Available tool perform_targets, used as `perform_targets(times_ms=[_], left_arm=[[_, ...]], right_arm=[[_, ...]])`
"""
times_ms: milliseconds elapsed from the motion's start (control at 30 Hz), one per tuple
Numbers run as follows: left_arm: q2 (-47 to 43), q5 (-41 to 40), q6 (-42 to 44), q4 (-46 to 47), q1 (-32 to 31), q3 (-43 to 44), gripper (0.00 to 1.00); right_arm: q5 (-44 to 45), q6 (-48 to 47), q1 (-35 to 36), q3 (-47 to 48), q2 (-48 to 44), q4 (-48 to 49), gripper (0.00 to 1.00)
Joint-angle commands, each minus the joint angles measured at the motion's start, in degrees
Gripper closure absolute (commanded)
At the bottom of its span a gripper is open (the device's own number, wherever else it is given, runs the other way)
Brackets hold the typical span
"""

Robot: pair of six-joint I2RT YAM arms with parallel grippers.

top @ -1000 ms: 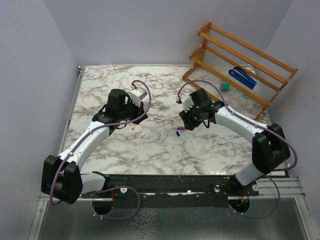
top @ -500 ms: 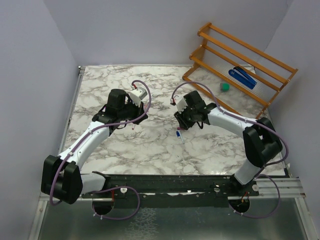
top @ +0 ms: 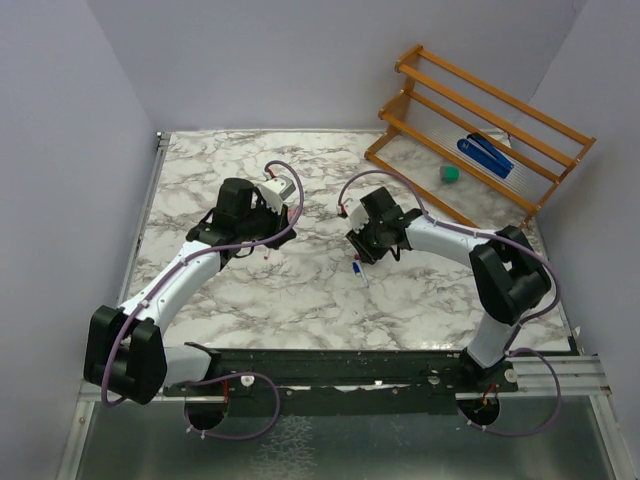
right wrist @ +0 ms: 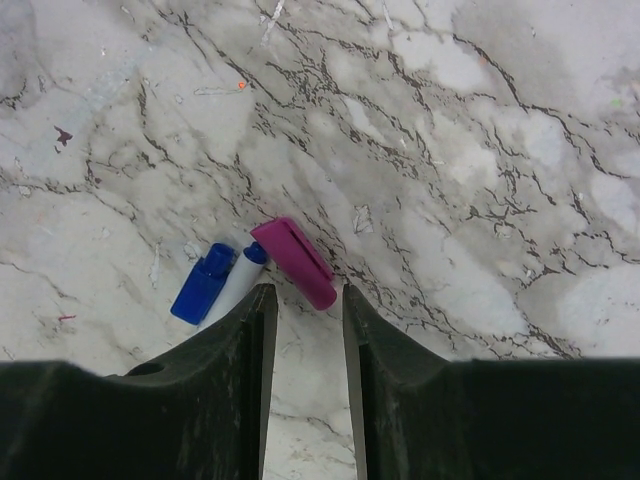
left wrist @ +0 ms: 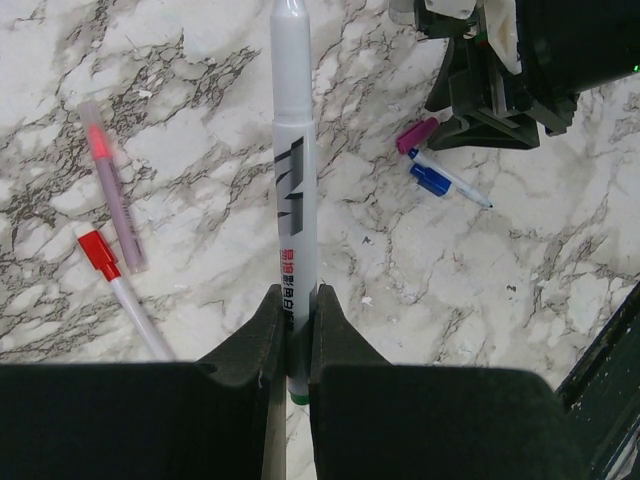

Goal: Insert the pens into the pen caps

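– Pens first: which one is up for capping?
– White pen (left wrist: 295, 200). The left gripper (left wrist: 298, 300) pinches it by the rear end, barrel pointing out ahead, raised over the worktop (left wrist: 560, 260).
– And its cap?
– Magenta cap (right wrist: 293, 262) lies flat near the middle of the worktop, just beside an uncapped blue pen (right wrist: 215, 283) and its loose cap. The right gripper (right wrist: 305, 298) hovers right at it, jaws half spread with nothing between them.
– How should it be taken?
– My judgement: straddle the cap across its width, low enough to catch it squarely and clear of the blue pen and its loose cap. Which end is the mouth I cannot tell, so grip mid-body and leave both ends free. Close softly, since a small smooth tube may squirt out. Then lift, face the mouth to the pen's tip, line up both axes and push straight.
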Motion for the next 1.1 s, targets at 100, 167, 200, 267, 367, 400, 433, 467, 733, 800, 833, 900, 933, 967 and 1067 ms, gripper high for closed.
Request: perform_targets(times_ms=[100,167,200,267,367,400,433,467,733,800,833,900,933,967,1067], left_arm=[[0.27,0.64,-0.13,-0.50,0.21,1.31,1.00],[0.26,0.55,-0.10,-0.56,0.21,1.31,1.00],[0.22,0.55,-0.13,-0.61,0.21,1.31,1.00],[0.21,0.42,-0.05,-0.68,0.21,1.32,1.00],[0.24,0.33,0.09,-0.77,0.21,1.31,1.00],[0.12,0.28,0.10,-0.79,0.21,1.31,1.00],[0.11,0.21,0.15,-0.79,0.21,1.31,1.00],[0.09,0.13,0.14,-0.85,0.21,1.31,1.00],[0.09,0.00,0.31,-0.83,0.21,1.31,1.00],[0.19,-0.02,0.31,-0.91,0.21,1.31,1.00],[0.18,-0.02,0.31,-0.92,0.21,1.31,1.00],[0.21,-0.11,0.31,-0.92,0.21,1.31,1.00],[0.22,-0.11,0.31,-0.96,0.21,1.31,1.00],[0.23,-0.11,0.31,-0.96,0.17,1.31,1.00],[0.31,-0.06,0.31,-0.96,0.21,1.31,1.00]], right_arm=[[1.03,-0.17,0.83,2.15,3.20,2.15,0.63],[1.17,0.00,0.89,2.45,3.62,2.41,0.64],[1.20,0.05,0.91,2.55,3.82,2.46,0.64],[1.20,0.21,0.90,2.92,4.15,2.34,0.69],[1.01,0.41,0.91,3.51,4.76,2.50,0.71],[0.95,0.52,0.98,3.67,4.89,2.62,0.71],[0.87,0.56,1.04,3.81,4.98,2.82,0.71],[0.82,0.58,1.09,4.09,5.08,2.96,0.71],[-0.01,0.84,2.25,6.44,7.23,2.58,0.66],[0.03,0.92,2.43,6.60,7.54,2.27,0.67],[0.07,0.92,2.45,6.60,7.61,2.09,0.68],[0.12,0.93,2.46,6.41,7.52,1.83,0.68],[0.29,0.92,2.46,6.27,7.48,1.58,0.68],[0.43,0.96,2.46,6.11,7.31,1.47,0.68],[1.13,0.99,2.44,5.24,6.90,1.37,0.68]])
